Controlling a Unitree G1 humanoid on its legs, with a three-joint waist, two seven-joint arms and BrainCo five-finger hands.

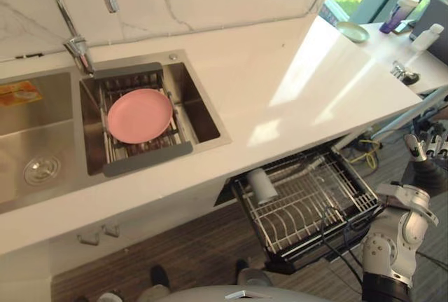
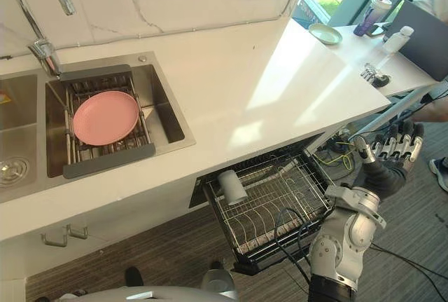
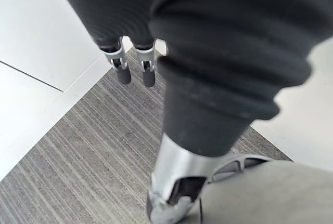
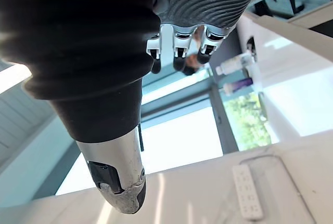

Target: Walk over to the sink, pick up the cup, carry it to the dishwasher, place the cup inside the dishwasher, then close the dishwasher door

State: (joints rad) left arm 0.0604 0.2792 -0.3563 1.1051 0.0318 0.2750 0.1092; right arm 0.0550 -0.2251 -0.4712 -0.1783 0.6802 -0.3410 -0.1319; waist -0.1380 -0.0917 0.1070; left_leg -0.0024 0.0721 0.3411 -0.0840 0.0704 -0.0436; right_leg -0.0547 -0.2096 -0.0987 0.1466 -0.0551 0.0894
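A white cup [image 2: 232, 187] lies on its side at the back left corner of the dishwasher's wire rack [image 2: 280, 211]. The rack [image 1: 308, 204] is pulled out from under the white counter, with the cup [image 1: 262, 184] resting in it, held by nothing. My right hand [image 2: 395, 149] is raised to the right of the rack, apart from it, fingers relaxed and empty. Its wrist view shows the right hand [image 4: 177, 47] against windows and the counter. My left hand [image 3: 147, 68] hangs low over the striped floor, fingers straight, holding nothing.
The steel sink [image 1: 203, 116] at the left holds a pink plate [image 1: 139, 115] on a drain rack, under a tall faucet [image 1: 77, 43]. On a separate table beyond the counter's right end stand a green dish [image 2: 325, 33], a bottle [image 2: 395, 41] and a purple cup [image 2: 371, 15]. A person's shoe [image 2: 441, 172] shows on the floor at the right.
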